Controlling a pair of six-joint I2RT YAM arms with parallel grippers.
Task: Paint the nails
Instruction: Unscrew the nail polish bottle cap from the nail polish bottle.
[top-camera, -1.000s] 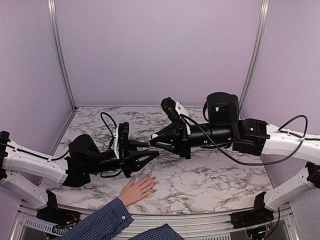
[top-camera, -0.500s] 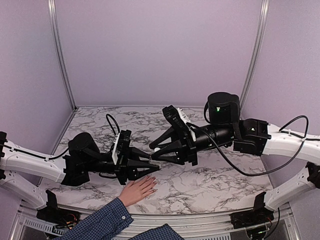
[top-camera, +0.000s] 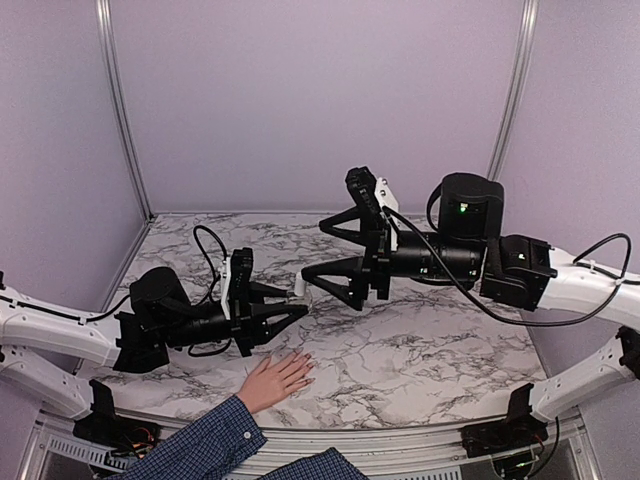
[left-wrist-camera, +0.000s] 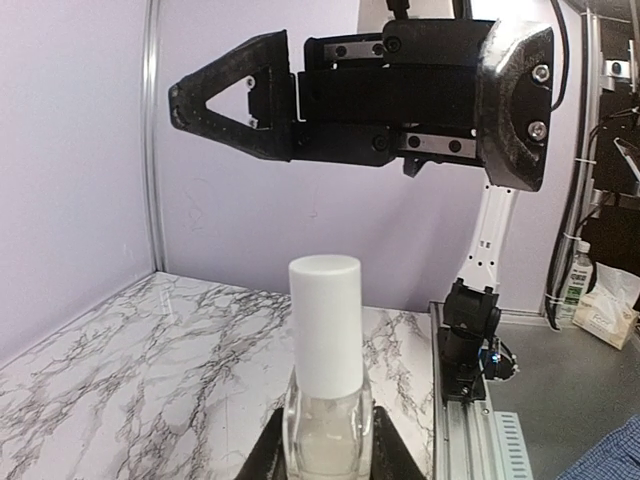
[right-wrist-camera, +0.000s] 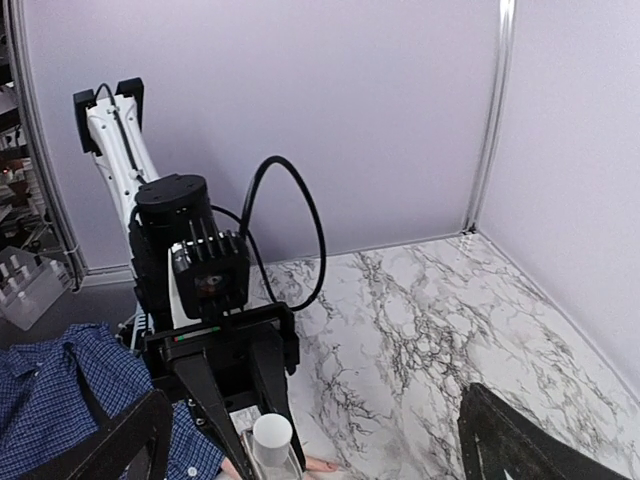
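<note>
A clear nail polish bottle with a white cap stands upright between the fingers of my left gripper, which is shut on it. From above, that gripper holds the bottle just beyond the human hand, which lies flat on the marble in a blue plaid sleeve. The nails are tiny; one fingertip shows under the bottle. My right gripper hangs open above and to the right of the cap, touching nothing; in its own view the white cap shows between its fingers.
Purple walls and metal corner posts enclose the marble table. The left arm's black cable loops above its wrist. Off the table's end stand a tissue box and the right arm's base.
My right gripper has opened wide and drawn back up and to the right, away from the cap. The left gripper still holds the bottle. The hand has stayed in place.
</note>
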